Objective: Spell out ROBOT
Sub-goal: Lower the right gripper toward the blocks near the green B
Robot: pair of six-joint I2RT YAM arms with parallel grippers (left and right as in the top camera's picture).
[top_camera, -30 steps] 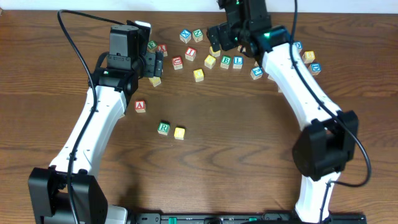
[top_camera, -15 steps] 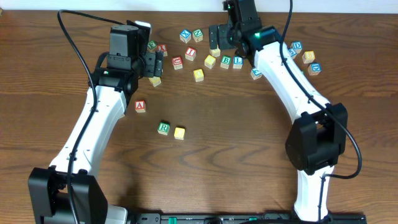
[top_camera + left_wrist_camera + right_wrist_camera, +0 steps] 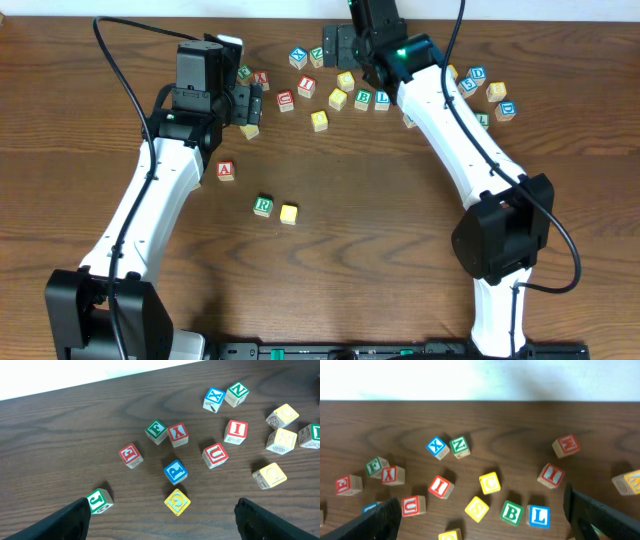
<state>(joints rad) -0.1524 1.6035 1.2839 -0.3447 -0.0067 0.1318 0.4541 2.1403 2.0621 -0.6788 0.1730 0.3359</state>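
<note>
**Overhead.** The green-framed R cube (image 3: 262, 205) is lying at the middle of the tabletop (image 3: 380, 230), with a yellow-faced cube (image 3: 289, 213) just beside it on the right. The two-cube row is running left to right, dipping slightly toward the near edge, and the R is reading roughly upright. Both cubes are sitting well apart from the left hand (image 3: 245, 104), on its near side, and farther from the right hand (image 3: 338, 46). The green-framed B cube (image 3: 363, 98) is lying near the right hand, in the scatter by the far edge.

**Left wrist.** The left hand (image 3: 161, 512) is being held released and empty, its fingers (image 3: 70, 520) spread wide. A blue P cube (image 3: 175, 471) is lying ahead of them, untouched.

**Right wrist.** The right hand (image 3: 482, 505) is likewise being held released, with nothing grasped. The green-framed B cube (image 3: 511, 512) is lying between the spread fingers (image 3: 600, 515), just beside a blue L cube (image 3: 538, 516), its letter upright and slightly turned.
</note>
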